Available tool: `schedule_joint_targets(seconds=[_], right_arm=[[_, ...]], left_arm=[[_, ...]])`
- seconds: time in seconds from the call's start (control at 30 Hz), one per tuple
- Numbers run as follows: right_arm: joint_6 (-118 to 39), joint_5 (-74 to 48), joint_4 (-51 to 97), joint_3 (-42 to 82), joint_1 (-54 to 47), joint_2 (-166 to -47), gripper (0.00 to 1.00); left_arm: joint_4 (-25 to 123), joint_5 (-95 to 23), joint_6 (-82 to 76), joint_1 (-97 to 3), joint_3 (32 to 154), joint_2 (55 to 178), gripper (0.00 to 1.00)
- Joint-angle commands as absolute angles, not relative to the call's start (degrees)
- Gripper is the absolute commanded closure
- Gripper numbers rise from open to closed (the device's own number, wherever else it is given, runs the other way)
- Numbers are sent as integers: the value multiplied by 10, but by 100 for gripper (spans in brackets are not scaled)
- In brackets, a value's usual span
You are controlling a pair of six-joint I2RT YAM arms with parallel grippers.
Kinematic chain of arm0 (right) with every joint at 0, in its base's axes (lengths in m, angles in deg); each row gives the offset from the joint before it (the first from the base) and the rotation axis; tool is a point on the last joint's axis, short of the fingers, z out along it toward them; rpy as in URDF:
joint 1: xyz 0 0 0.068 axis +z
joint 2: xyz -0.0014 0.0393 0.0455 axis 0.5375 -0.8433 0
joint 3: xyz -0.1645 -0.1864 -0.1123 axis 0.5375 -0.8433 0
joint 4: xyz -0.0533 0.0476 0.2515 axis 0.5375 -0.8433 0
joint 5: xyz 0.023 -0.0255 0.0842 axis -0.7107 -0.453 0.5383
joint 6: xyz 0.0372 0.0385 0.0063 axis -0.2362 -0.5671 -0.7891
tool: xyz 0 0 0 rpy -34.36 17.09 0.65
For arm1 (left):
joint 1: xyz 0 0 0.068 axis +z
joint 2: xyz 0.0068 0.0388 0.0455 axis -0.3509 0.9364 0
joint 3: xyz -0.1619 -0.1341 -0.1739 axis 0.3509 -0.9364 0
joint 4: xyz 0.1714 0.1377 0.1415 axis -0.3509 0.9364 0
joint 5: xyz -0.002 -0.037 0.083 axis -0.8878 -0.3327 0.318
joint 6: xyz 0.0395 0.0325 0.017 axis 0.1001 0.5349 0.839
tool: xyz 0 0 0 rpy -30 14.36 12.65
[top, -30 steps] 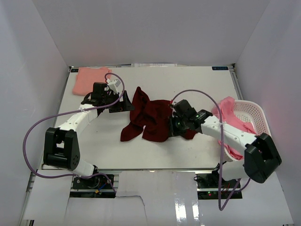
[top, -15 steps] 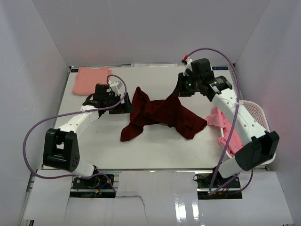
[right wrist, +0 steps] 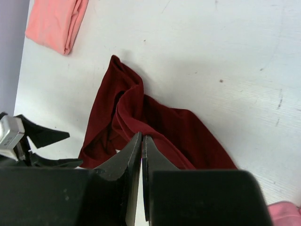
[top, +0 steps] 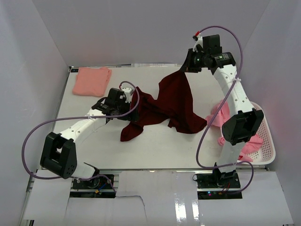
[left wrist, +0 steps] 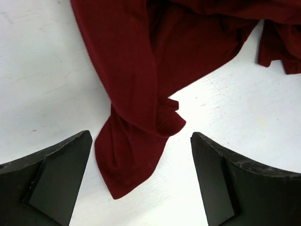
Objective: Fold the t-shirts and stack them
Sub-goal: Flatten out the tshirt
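While our right hand (top: 186, 69) sits high at the far side, its fingers together and apparently pinching an edge of the maroon t-shirt (top: 176, 101), the cloth drapes down onto the surface (top: 155, 146). Our left hand (left wrist: 141, 141) hovers over its trailing end — fingers apart.

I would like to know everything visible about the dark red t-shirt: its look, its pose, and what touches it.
The dark red t-shirt looks like soft matte cotton, crumpled and unfolded. The right gripper, jaws shut on it, holds one edge up in a peak; the rest drapes onto the white table. A loose end lies flat between the open jaws of the left gripper, which appears not to touch it.
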State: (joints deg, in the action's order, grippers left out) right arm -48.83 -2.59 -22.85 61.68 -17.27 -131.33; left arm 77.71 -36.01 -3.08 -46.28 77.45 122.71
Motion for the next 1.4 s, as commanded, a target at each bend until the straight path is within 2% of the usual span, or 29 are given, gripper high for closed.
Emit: schedule_joint_targets(seconds=[0.0, 0.13, 0.43, 0.8, 1.03, 1.13, 1.37], right_arm=[[-486, 10, -221, 661, -204, -1335, 92], [-497, 26, -192, 661, -235, -1353, 92], [-518, 76, -151, 680, -286, -1410, 92], [-548, 120, -131, 740, -318, -1492, 92], [-543, 120, -112, 699, -341, -1473, 92], [-541, 124, -110, 687, -343, -1467, 92], [-534, 127, -108, 667, -344, -1453, 92]], left_arm=[[794, -314, -22, -470, 776, 1192, 2], [817, -249, -51, -485, 767, 1183, 2], [835, -234, -51, -524, 713, 1119, 3], [884, -98, -57, -651, 720, 1175, 5], [886, -24, -53, -651, 783, 1232, 2], [896, 20, -75, -648, 843, 1297, 2], [882, -45, -99, -588, 910, 1337, 2]])
